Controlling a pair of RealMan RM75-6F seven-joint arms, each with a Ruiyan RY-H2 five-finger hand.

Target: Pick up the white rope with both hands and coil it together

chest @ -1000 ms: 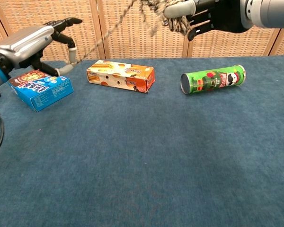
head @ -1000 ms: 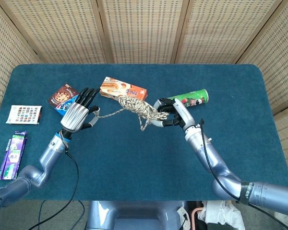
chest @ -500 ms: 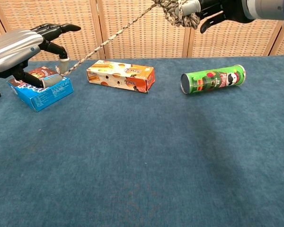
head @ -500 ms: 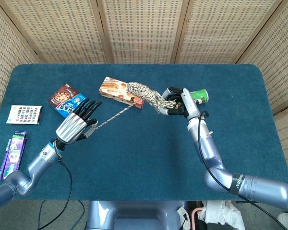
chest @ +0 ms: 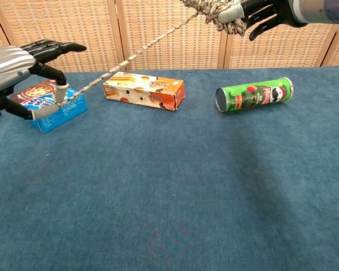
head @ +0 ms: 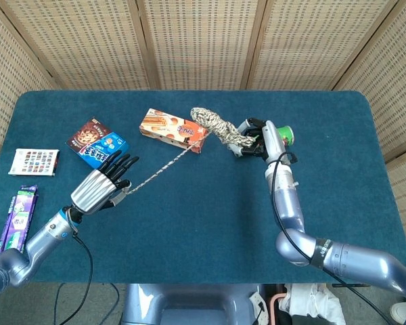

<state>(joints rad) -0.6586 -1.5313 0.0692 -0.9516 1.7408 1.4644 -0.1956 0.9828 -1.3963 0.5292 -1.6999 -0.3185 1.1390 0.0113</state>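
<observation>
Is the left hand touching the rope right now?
Touching. The chest view shows the left hand pinching the end of the rope, which runs taut up to the right hand.

Two metallic blue-grey arms, smooth and tubular, end in five-finger hands. The left hand [head: 99, 187] shows a ribbed silver back and black fingers [head: 119, 163]; the right hand [head: 260, 138] is silver and black. Thin black cables trail along both forearms; a black band rings the right arm.
</observation>
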